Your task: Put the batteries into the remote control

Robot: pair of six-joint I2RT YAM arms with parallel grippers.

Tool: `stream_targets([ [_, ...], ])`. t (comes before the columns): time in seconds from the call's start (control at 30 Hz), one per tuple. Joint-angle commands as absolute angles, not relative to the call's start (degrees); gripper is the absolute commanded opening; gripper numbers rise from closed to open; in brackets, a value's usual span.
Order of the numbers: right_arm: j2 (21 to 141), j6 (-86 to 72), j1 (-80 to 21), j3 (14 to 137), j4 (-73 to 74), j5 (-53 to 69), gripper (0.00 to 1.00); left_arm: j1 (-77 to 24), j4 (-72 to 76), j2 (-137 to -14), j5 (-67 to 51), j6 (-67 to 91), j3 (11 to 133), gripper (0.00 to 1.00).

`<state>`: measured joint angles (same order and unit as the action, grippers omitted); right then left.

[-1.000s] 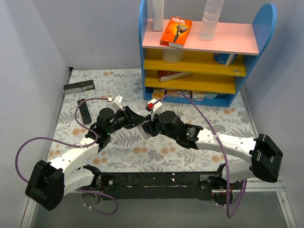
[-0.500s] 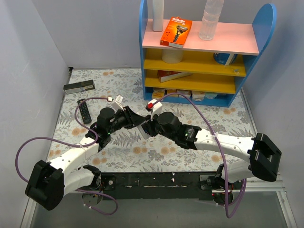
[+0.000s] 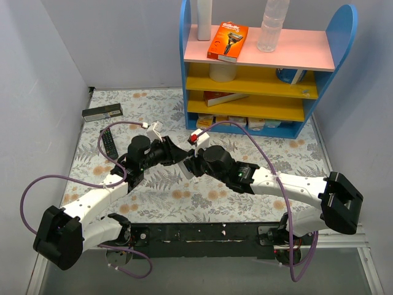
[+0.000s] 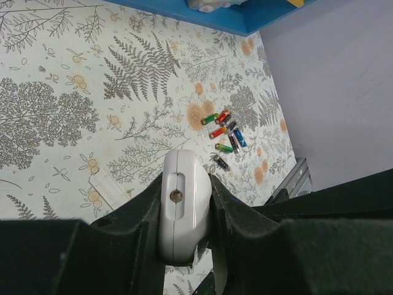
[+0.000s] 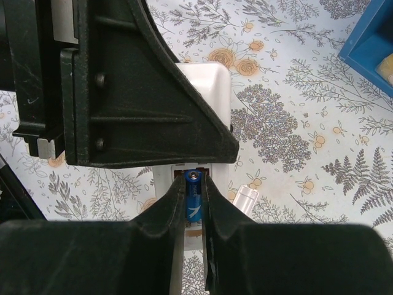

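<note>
— Where's the remote control now?

— Up off the bench, out in front of the blue shelf. The left hand is clamped on its two long sides. Its long axis runs across the fingers, rounded end facing the wrist camera.

— And the other arm?

— The right hand has closed on a blue battery. That lies lengthwise between the fingers, metal nub leading, right at the open slot in the remote control. Whether it's seated I can't tell; the left hand hides most of the white body from that side.

— The cover?

— The back cover lies flat on the bench under the hands, on the side away from the shelf.

— The rest of them?

— The spare batteries sit in a loose cluster out from the shelf's foot, red, green, blue and black, pointing every way.

— And the room?

— A cloth printed with ferns and flowers covers the bench, with plain grey walls around it. A black remote and a dark box lie well left of the shelf.
</note>
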<state>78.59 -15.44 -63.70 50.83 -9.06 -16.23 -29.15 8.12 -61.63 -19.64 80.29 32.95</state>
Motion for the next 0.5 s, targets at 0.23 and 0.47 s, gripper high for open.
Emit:
stream_targets([
  [0.23,78.05,-12.13,-62.67,49.22,-9.05,-21.44,0.18,-30.59,6.51,-61.26,-22.50,77.43,36.65,0.00],
  [0.47,77.61,-11.69,-62.58,48.60,-11.24,-21.01,0.18,-31.29,6.15,-62.23,-22.76,77.43,37.00,0.00],
])
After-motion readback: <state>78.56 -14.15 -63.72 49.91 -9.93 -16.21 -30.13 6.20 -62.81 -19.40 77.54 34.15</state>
